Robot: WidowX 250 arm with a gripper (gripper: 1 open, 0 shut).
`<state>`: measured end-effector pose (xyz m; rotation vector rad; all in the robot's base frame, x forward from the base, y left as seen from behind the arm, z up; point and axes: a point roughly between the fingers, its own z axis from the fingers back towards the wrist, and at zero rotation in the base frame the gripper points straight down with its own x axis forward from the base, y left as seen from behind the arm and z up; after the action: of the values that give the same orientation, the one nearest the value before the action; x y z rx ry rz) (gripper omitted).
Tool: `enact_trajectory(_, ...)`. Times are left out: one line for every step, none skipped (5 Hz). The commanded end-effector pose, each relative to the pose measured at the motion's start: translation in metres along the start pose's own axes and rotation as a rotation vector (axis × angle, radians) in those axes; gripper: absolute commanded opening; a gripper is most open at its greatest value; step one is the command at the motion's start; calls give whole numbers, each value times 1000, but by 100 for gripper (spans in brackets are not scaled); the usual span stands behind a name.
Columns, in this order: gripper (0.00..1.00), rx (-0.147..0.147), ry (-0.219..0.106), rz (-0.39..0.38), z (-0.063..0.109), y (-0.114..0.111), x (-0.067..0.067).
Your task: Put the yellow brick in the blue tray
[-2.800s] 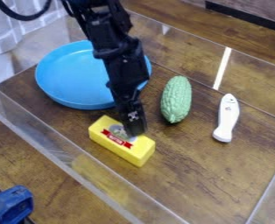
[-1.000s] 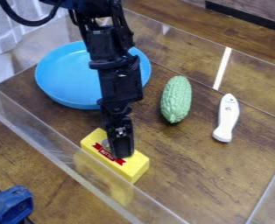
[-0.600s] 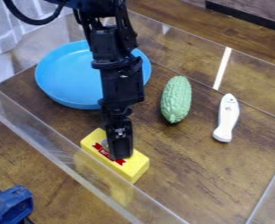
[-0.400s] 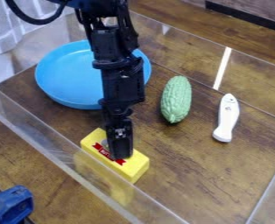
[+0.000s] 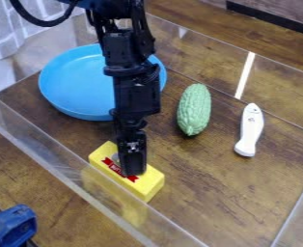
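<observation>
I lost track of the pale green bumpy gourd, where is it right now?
In the camera view, the pale green bumpy gourd lies right of the black robot arm, just left of the white utensil.

Gourd [image 5: 194, 109] lies between tray [image 5: 79, 85] and spoon [image 5: 250, 130].

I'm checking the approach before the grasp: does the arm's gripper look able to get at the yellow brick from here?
Probably yes: the gripper is already over the yellow brick, and nothing visible stands between them.
</observation>
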<state>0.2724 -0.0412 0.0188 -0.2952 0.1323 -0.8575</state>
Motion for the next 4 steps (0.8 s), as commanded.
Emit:
enact_trajectory(100,-30,50,13,-6,-6,-5)
enact_trajectory(100,-31,57,17,-7,-6,-5)
enact_trajectory(100,-33,63,21,-7,-6,-6)
enact_trajectory(100,-35,70,25,-7,-6,-6)
